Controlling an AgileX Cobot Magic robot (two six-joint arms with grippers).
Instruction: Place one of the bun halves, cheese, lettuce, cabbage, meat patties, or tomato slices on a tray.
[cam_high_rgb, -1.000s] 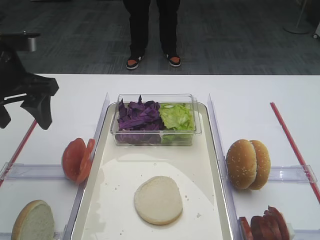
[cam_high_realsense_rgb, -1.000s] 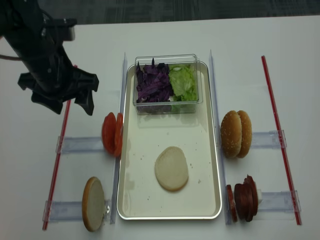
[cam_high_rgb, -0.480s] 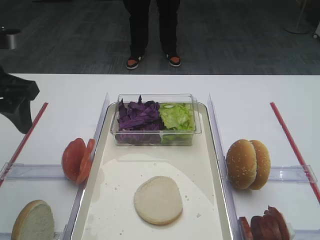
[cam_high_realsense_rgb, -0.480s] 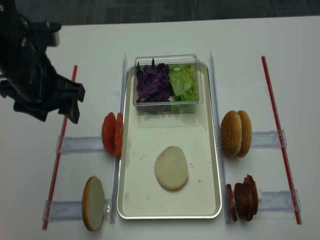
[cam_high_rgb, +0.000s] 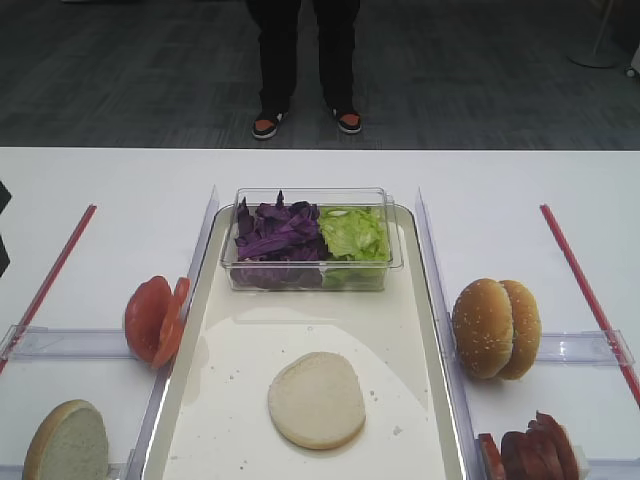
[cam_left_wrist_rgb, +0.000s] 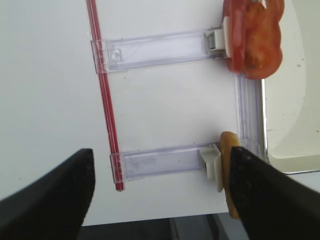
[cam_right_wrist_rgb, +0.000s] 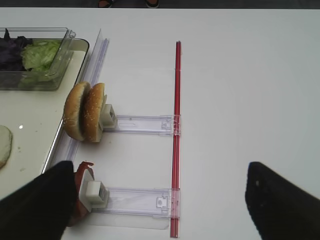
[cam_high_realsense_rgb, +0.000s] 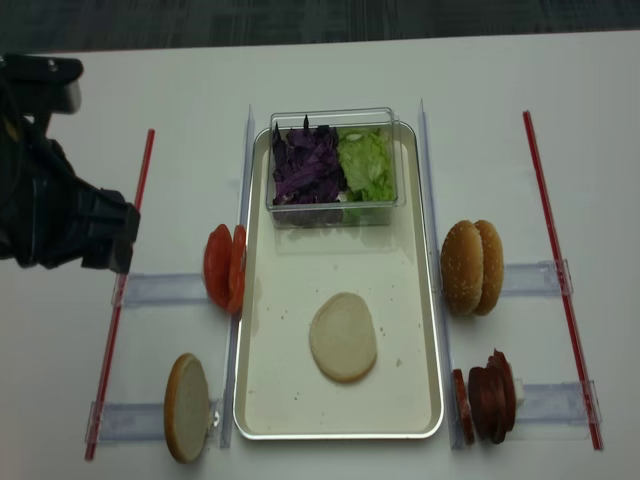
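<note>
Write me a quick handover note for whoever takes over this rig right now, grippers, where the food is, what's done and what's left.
Left gripper: open, empty, above the table left of the tray.
Right gripper: open, empty, out of the fixed cameras' view.
Done: one bun half lies flat on the tray.
Elsewhere: another bun half and tomato slices stand in the left holders; meat patties stand at right; cabbage and lettuce sit in the tub.
Left: nothing if one item suffices.

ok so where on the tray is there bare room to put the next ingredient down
Bare floor of the long silver-rimmed tray: the band between the clear plastic tub of purple cabbage and green lettuce and the flat off-white bun half, plus narrow strips around that bun. Crowded: the tub fills the tray's far end.
</note>
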